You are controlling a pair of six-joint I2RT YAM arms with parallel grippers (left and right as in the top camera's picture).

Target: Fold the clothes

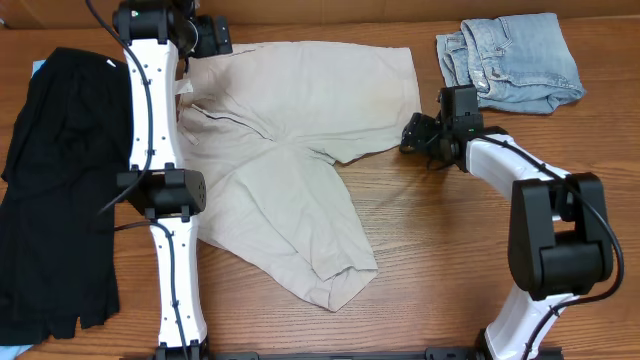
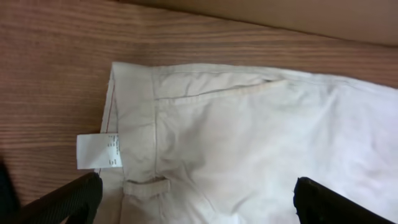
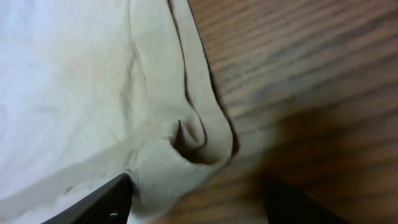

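Observation:
The clothes, a pair of pale beige shorts (image 1: pixel 290 130), lie spread flat on the wooden table, waistband to the left and the two legs splayed to the right. My left gripper (image 1: pixel 208 38) hovers open over the waistband (image 2: pixel 134 124). Its black fingers (image 2: pixel 68 200) stand wide apart, with a white label (image 2: pixel 98 151) and a belt loop (image 2: pixel 146 185) between and below them. My right gripper (image 1: pixel 413 133) is open at the hem corner (image 3: pixel 193 152) of the upper leg. One finger (image 3: pixel 102 202) rests on the cloth and the other is over bare wood.
A large black garment (image 1: pixel 55 190) covers the table's left side under the left arm. A folded light-blue denim piece (image 1: pixel 510 60) lies at the back right. Bare wood (image 1: pixel 440 260) shows between the shorts and the right arm's base.

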